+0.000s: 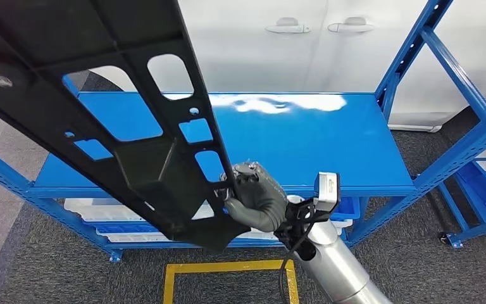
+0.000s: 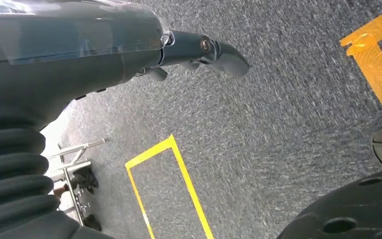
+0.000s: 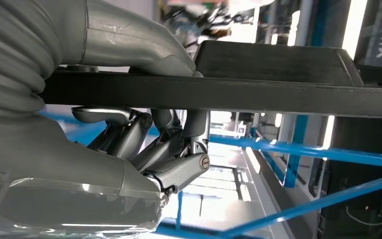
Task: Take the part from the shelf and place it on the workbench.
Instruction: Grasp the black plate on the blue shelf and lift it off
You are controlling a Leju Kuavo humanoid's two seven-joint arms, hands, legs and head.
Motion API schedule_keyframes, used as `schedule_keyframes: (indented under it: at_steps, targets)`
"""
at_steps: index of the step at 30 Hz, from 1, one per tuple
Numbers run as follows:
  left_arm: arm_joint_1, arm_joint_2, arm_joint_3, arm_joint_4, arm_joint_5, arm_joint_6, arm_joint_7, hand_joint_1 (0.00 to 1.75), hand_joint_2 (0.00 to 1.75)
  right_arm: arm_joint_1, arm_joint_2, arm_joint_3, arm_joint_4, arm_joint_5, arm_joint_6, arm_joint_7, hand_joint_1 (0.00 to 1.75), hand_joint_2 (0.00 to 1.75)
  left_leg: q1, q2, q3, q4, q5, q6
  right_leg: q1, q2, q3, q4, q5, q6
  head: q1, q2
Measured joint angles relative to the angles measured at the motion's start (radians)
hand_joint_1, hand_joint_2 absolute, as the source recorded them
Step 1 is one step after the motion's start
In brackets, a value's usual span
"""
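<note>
While the right hand (image 1: pixel 253 190) clamps one edge of the long black perforated panel (image 1: pixel 101 120), it hangs tilted before the blue shelf (image 1: pixel 329 139).
Risk: off-centre grip, panel may pivot or slip; left hand (image 2: pixel 204 50) hangs free, fingers apart.

The shelf (image 1: pixel 329 136) serves as landmark. The part (image 1: pixel 101 120) hangs tilted above and in front of the shelf's left half, its lower end near the front edge. The right hand (image 1: pixel 253 196) grips that lower end, thumb on one face and fingers (image 3: pixel 144 139) on the other, just in front of the shelf's front edge. Bins (image 1: pixel 95 212) lie under the shelf. A floor marking (image 1: pixel 228 269) lies before it; car doors (image 1: pixel 316 44) stand behind.
</note>
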Motion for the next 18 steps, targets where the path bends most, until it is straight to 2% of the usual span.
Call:
schedule_keyframes:
  at_steps: [1,3,5,7,8,9,10,11,13,14,16,18]
  targets:
    - [0.001,0.001,0.002,0.000,0.003,0.000,-0.004,0.00,0.00,0.030,0.002,0.009,-0.014,-0.003,-0.006,0.000,1.74,1.75,0.000,0.000,0.001,-0.003,0.000,-0.005,-0.003,-0.001,0.002,-0.007,0.005,-0.001,0.000,0.000]
    - [0.003,0.002,0.004,0.000,0.005,0.001,-0.009,0.00,0.87,0.074,0.007,0.024,-0.035,-0.007,-0.014,0.002,1.75,1.75,-0.003,0.003,-0.007,0.015,-0.015,-0.016,-0.011,-0.004,0.011,-0.026,0.016,-0.003,0.000,0.000]
    - [-0.001,0.003,0.006,0.000,0.007,0.003,-0.011,0.00,1.75,0.104,0.014,0.033,-0.051,-0.015,-0.025,0.007,1.75,1.75,-0.003,0.007,-0.048,0.104,-0.069,-0.026,-0.015,-0.007,0.016,-0.038,0.024,-0.006,0.000,0.000]
    - [-0.010,0.004,0.010,0.000,0.006,0.005,-0.012,0.00,1.75,0.142,0.022,0.039,-0.070,-0.006,-0.049,0.014,1.74,1.75,0.000,0.008,-0.105,0.228,-0.126,-0.037,-0.014,-0.010,0.016,-0.037,0.024,-0.008,-0.001,0.000]
    - [-0.015,0.004,0.011,0.000,0.003,0.005,-0.012,0.00,1.75,0.166,0.025,0.043,-0.081,0.012,-0.066,0.015,1.74,1.75,0.001,0.009,-0.119,0.262,-0.134,-0.041,-0.014,-0.011,0.016,-0.036,0.024,-0.008,-0.001,0.000]
    - [-0.019,0.004,0.012,0.000,0.000,0.004,-0.010,0.00,1.75,0.190,0.026,0.048,-0.092,0.035,-0.082,0.013,1.74,1.75,0.002,0.011,-0.114,0.256,-0.122,-0.044,-0.014,-0.011,0.016,-0.034,0.022,-0.008,-0.001,0.000]
    - [-0.022,0.004,0.012,0.000,-0.005,0.002,-0.008,0.00,1.75,0.215,0.027,0.053,-0.106,0.061,-0.096,0.008,1.75,1.75,0.004,0.014,-0.090,0.212,-0.096,-0.046,-0.015,-0.010,0.016,-0.031,0.020,-0.006,-0.001,0.000]
    - [-0.024,0.004,0.012,0.000,-0.011,0.000,-0.006,0.00,1.75,0.240,0.027,0.056,-0.121,0.085,-0.109,0.001,1.75,1.75,0.005,0.018,-0.050,0.140,-0.064,-0.047,-0.015,-0.009,0.017,-0.026,0.017,-0.003,-0.001,0.000]
    - [-0.027,0.004,0.012,-0.001,-0.020,-0.004,-0.001,0.00,1.75,0.282,0.027,0.058,-0.152,0.115,-0.123,-0.014,1.75,1.75,0.007,0.022,0.014,0.026,-0.027,-0.036,-0.011,-0.006,0.015,-0.014,0.008,0.006,-0.001,0.000]
    - [-0.030,0.003,0.012,-0.002,-0.023,-0.005,-0.001,0.00,1.75,0.297,0.026,0.059,-0.165,0.123,-0.126,-0.019,1.75,1.75,0.007,0.023,0.029,0.000,-0.022,-0.028,-0.009,-0.005,0.014,-0.010,0.005,0.010,-0.001,0.000]
    - [-0.037,0.002,0.012,-0.003,-0.026,-0.007,0.000,0.00,1.75,0.316,0.026,0.059,-0.185,0.128,-0.128,-0.022,1.74,1.75,0.007,0.019,0.029,-0.005,-0.021,-0.011,-0.006,-0.004,0.013,-0.008,0.003,0.017,-0.001,0.000]
    - [-0.045,0.000,0.012,-0.003,-0.027,-0.008,0.000,0.00,1.75,0.325,0.025,0.059,-0.199,0.130,-0.128,-0.021,1.73,1.75,0.011,0.020,0.029,-0.008,-0.016,0.000,-0.008,-0.004,0.009,0.011,-0.011,0.027,0.000,0.000]
